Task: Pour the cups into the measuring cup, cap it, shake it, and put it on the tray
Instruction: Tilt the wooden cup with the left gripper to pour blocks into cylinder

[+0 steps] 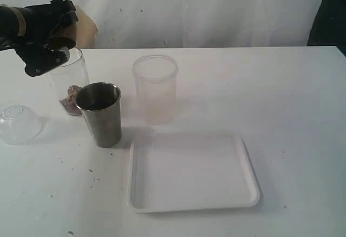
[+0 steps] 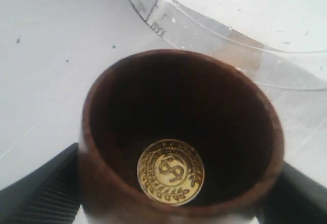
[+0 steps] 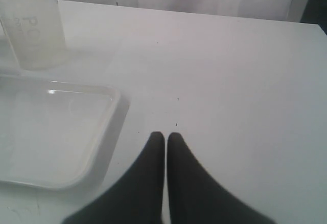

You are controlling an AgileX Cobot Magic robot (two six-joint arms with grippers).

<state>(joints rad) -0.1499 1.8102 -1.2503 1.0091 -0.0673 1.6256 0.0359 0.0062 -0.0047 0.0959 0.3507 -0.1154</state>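
Observation:
My left gripper (image 1: 47,50) is shut on the squat brown cup (image 2: 102,132) and holds it tipped over the clear measuring cup (image 1: 69,77). In the left wrist view its black fingers (image 2: 41,188) flank the cup, a gold coin (image 2: 170,172) lies inside it, and the measuring cup's rim (image 2: 204,27) shows beyond. Small brownish pieces (image 1: 70,100) sit at the measuring cup's bottom. The steel tumbler (image 1: 100,115) stands upright just in front of it. The white tray (image 1: 192,193) lies near the front. My right gripper (image 3: 165,136) hovers shut over bare table beside the tray (image 3: 51,132).
A frosted whitish cup (image 1: 155,88) stands behind the tray, also seen in the right wrist view as the frosted cup (image 3: 33,24). A clear domed lid (image 1: 19,122) rests on the table at the far left. A white curtain backs the table.

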